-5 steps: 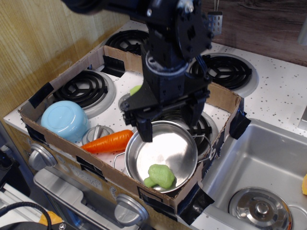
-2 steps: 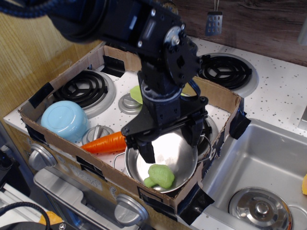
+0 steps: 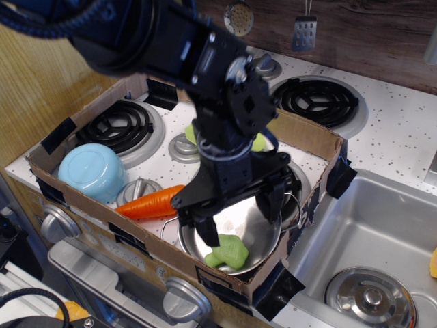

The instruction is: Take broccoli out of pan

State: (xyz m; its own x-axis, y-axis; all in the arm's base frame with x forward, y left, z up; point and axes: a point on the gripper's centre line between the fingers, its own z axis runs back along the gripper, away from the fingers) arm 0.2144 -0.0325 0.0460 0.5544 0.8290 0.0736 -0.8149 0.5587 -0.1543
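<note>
The light-green broccoli (image 3: 228,253) lies in the front part of the shiny steel pan (image 3: 263,236), which sits in the front right of a cardboard box on the stove. My black gripper (image 3: 239,217) hangs open right over the pan. Its left finger (image 3: 207,229) reaches down beside the broccoli's left edge, and its right finger (image 3: 268,201) is over the pan's back right. The fingers hold nothing. The arm hides the back of the pan.
An orange toy carrot (image 3: 151,202) lies left of the pan. A light-blue bowl (image 3: 91,171) sits upside down at the box's left. A lime-green plate (image 3: 259,143) shows behind the arm. The cardboard wall (image 3: 321,147) rings the area. A sink (image 3: 372,246) lies to the right.
My gripper has come down and forward over the pan, so its open fingers now stand just above and beside the broccoli. The broccoli and pan have not moved.
</note>
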